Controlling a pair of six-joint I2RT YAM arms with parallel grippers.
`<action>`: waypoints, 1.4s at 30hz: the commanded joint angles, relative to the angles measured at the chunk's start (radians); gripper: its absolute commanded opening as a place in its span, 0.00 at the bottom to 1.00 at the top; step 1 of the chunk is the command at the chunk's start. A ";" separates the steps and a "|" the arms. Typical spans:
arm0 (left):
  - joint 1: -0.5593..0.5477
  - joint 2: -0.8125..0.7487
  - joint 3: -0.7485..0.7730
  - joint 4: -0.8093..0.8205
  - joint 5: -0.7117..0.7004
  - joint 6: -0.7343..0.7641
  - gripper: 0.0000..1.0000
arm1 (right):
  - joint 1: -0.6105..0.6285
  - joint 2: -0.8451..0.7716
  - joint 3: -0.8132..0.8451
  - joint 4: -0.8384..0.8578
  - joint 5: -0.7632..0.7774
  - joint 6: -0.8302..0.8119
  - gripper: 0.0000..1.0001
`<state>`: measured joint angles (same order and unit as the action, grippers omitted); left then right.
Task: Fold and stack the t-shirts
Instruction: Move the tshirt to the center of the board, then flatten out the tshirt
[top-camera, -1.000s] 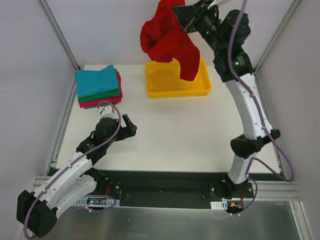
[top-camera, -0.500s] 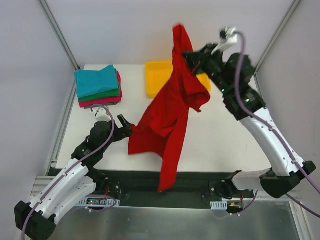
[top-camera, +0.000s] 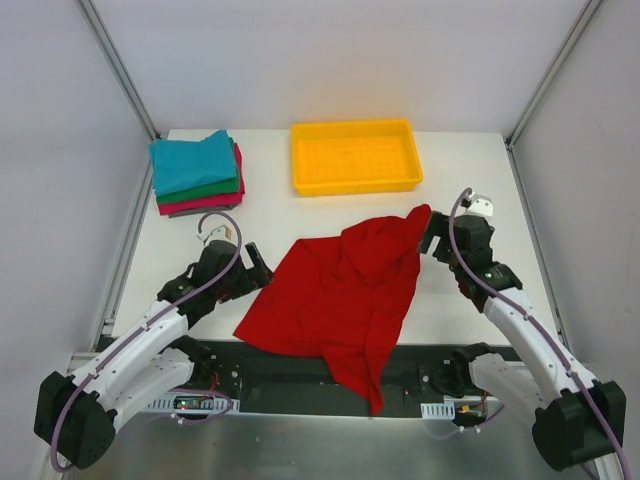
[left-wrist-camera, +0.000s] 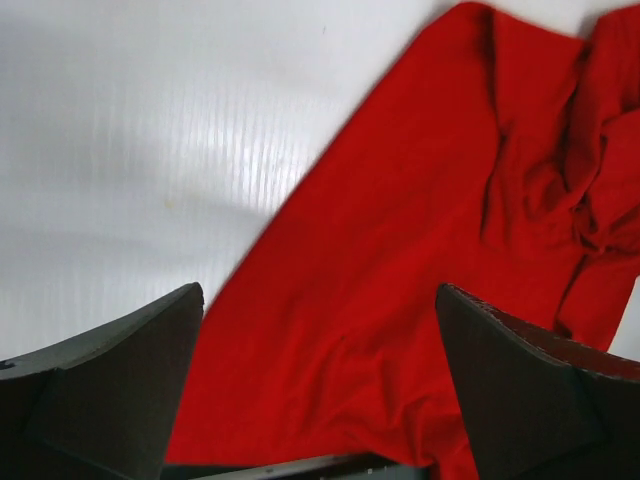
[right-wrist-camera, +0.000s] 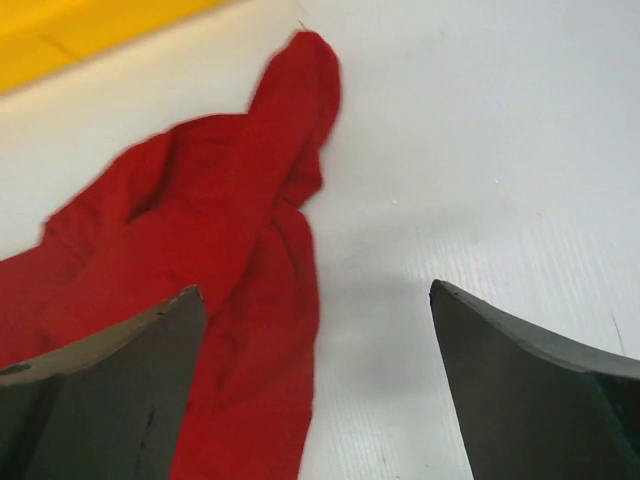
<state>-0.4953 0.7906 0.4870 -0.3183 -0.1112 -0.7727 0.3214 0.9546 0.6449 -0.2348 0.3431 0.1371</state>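
A large bright red t-shirt (top-camera: 340, 290) lies rumpled on the white table, its near corner hanging over the front edge. My right gripper (top-camera: 432, 240) stands open just right of the shirt's far right tip, holding nothing; in the right wrist view the red t-shirt (right-wrist-camera: 220, 200) lies under and beyond the left finger of that gripper (right-wrist-camera: 315, 290). My left gripper (top-camera: 258, 262) is open at the shirt's left edge, and its wrist view shows the red cloth (left-wrist-camera: 400, 250) spread below the gripper (left-wrist-camera: 318, 300). Folded teal (top-camera: 193, 160), green (top-camera: 205, 188) and pink-red (top-camera: 200, 206) t-shirts are stacked at the far left.
A yellow plastic tray (top-camera: 355, 186) stands at the back centre with nothing in it. Metal frame posts rise at the table's back corners. Bare table (top-camera: 470, 190) shows between the tray and the right arm.
The right arm swung the red t-shirt down from above the tray onto the table's front, then opened and let it go. The left arm has hardly moved.
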 joint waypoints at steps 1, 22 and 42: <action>0.012 -0.014 0.015 -0.172 0.065 -0.112 0.99 | 0.008 -0.074 0.015 0.019 -0.212 -0.106 0.96; -0.040 0.304 -0.007 -0.082 0.065 -0.175 0.99 | 0.393 0.630 0.386 -0.023 -0.096 -0.065 0.76; 0.152 0.477 0.249 -0.183 -0.096 -0.069 0.99 | 0.446 0.866 0.576 -0.172 0.204 -0.042 0.25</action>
<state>-0.3515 1.3937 0.7567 -0.3954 -0.1127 -0.8322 0.7631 1.8286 1.1854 -0.3599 0.4362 0.0757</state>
